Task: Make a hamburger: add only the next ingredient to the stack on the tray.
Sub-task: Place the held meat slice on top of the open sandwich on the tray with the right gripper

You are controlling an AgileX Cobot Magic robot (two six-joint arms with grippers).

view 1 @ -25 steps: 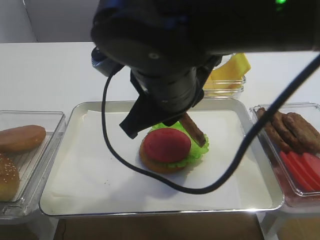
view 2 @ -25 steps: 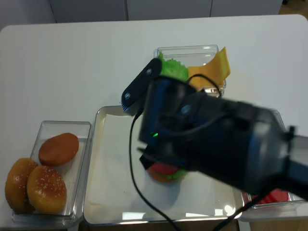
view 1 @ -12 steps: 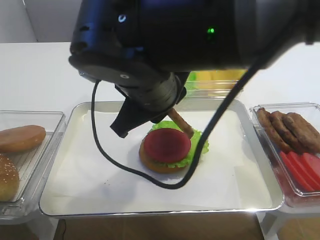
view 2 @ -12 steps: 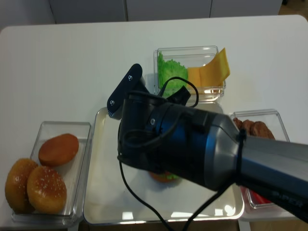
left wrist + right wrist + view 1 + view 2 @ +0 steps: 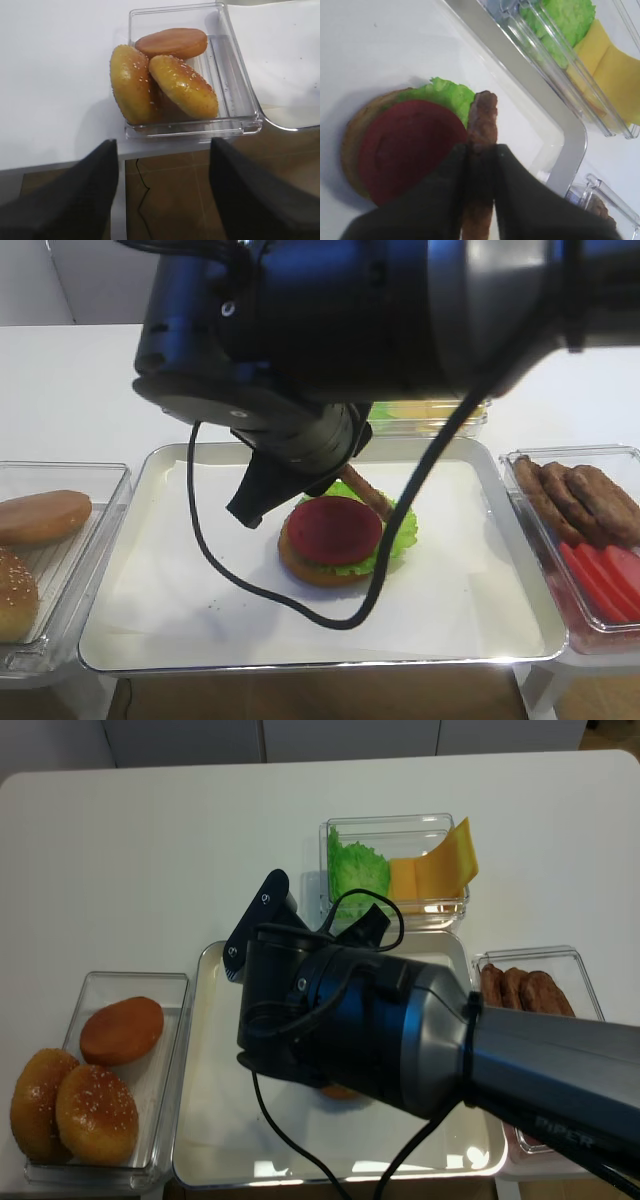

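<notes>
While pinched edge-on, rough brown patty (image 5: 481, 131), seemingly tilted.

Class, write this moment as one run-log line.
right gripper: shut on patty, held on edge | over stack on tray | left gripper: open, idle | patty not yet placed

My white table (image 5: 150, 850) carries the silver tray (image 5: 520, 540) at centre, a clear bun bin (image 5: 170, 1010) left, a meat-and-tomato bin (image 5: 610, 455) right, and a lettuce-and-cheese bin (image 5: 400, 825) (far side).

Bare white paper (image 5: 200, 590) flanks the stack (image 5: 335, 540); the tray (image 5: 520, 530) rim and side bins (image 5: 590, 540) hem it.
</notes>
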